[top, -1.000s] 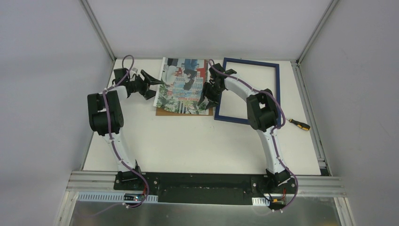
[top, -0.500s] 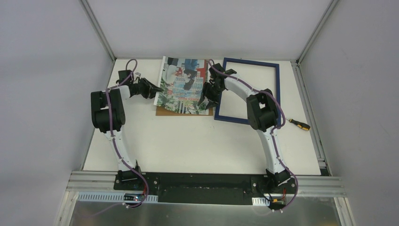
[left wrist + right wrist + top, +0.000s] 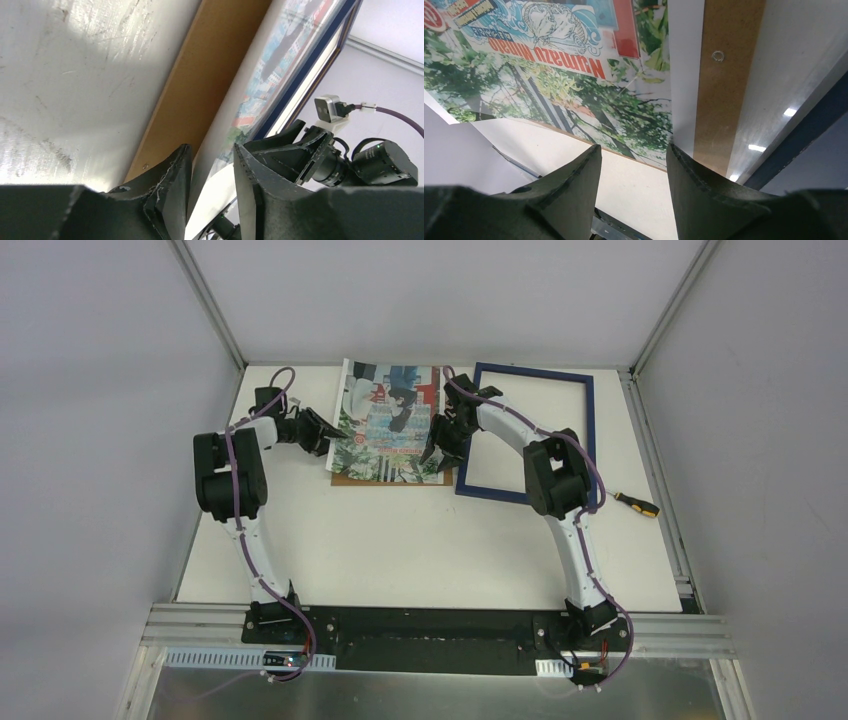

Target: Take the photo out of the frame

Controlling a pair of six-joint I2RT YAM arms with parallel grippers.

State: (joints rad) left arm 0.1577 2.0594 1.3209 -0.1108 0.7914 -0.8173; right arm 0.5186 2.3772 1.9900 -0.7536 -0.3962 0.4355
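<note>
Left pincer (image 3: 210,148) straddles photo (image 3: 390,425) edge; right pincer (image 3: 634,148) parted over photo.

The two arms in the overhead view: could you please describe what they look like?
Both the left arm and right arm have slim white links, bulky black joint housings and a purple cable running along them. Their fingers are matte black, wedge-shaped and scuffed.

Colourful photo (image 3: 390,425) flat beside dark-blue frame (image 3: 530,369)
</note>
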